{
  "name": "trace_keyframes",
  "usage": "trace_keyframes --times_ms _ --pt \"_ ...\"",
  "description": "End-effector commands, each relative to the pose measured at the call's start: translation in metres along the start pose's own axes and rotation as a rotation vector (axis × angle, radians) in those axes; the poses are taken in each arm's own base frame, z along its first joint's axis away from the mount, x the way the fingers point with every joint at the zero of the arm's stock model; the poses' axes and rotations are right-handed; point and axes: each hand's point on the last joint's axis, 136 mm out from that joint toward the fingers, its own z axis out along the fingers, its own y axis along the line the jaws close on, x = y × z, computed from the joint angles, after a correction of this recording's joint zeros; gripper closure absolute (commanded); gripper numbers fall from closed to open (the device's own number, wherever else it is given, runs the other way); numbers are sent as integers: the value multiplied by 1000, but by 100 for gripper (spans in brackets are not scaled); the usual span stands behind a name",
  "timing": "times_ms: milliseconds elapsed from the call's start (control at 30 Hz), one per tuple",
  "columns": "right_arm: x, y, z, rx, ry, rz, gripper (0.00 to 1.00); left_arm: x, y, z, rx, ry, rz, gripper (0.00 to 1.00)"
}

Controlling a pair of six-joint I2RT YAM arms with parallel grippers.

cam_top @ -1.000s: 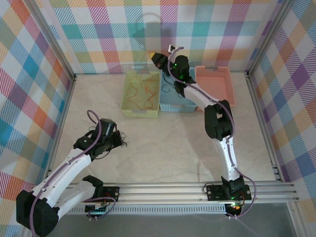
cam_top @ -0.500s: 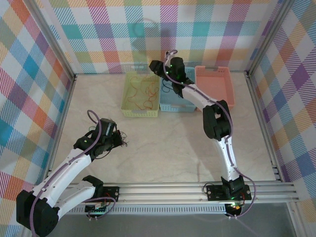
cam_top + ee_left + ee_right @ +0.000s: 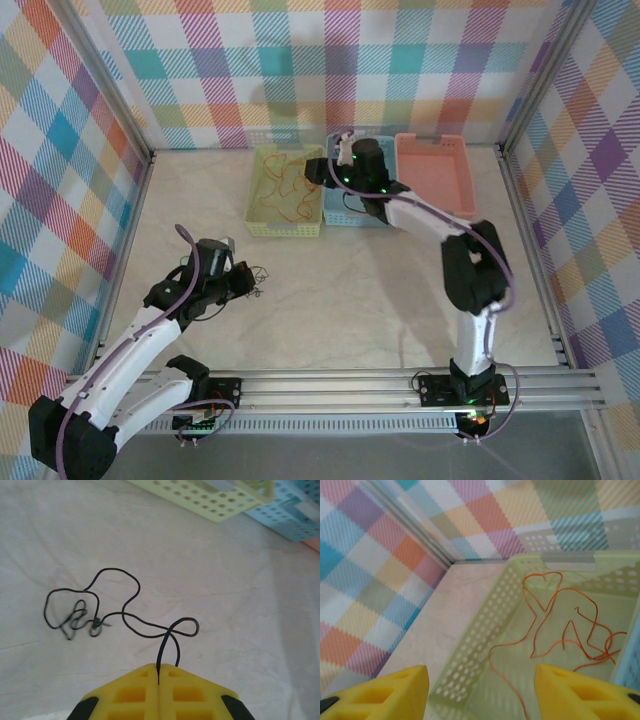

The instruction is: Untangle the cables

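Black cable (image 3: 95, 624) lies in loose loops on the pale table (image 3: 240, 580), bunched into a knot at the left of the left wrist view. That view shows the left gripper (image 3: 158, 671) pinched tight on one strand of it. From the top camera the same cable is no more than a small dark squiggle beside the fingers. The right wrist view shows finer detail than the overhead does: the right gripper (image 3: 481, 680) has its yellow fingers well apart with nothing between them, hanging over the lime basket (image 3: 470, 655), where thin orange cables (image 3: 597, 652) sprawl across the floor. Overhead, a blue basket (image 3: 350, 212) and a pink basket (image 3: 440, 165) stand in a row just right of the lime one
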Motion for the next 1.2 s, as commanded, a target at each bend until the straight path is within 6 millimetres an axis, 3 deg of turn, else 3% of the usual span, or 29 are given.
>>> trace_keyframes --times_ms 0,33,167,267,467,600,833,1167 --pt "-7 27 -45 -49 -123 -178 41 -13 -36 -10 170 -16 9 100" --pt "-5 33 -57 -66 -150 -204 41 -13 -43 -11 202 -8 14 100" --pt "49 54 -92 -169 -101 -314 41 -16 -63 -11 270 27 29 100" --pt "87 74 -105 -244 -51 -405 41 -16 -73 -10 295 51 52 100" --pt "136 99 -117 -377 27 -488 40 -12 -92 -14 349 83 132 100" --pt "146 118 -118 -449 23 -539 39 -3 -99 -13 360 117 177 100" --pt "161 132 -106 -504 58 -555 41 3 -102 -16 348 135 212 100" --pt "173 130 -88 -464 87 -565 46 12 -107 -21 365 163 235 100"
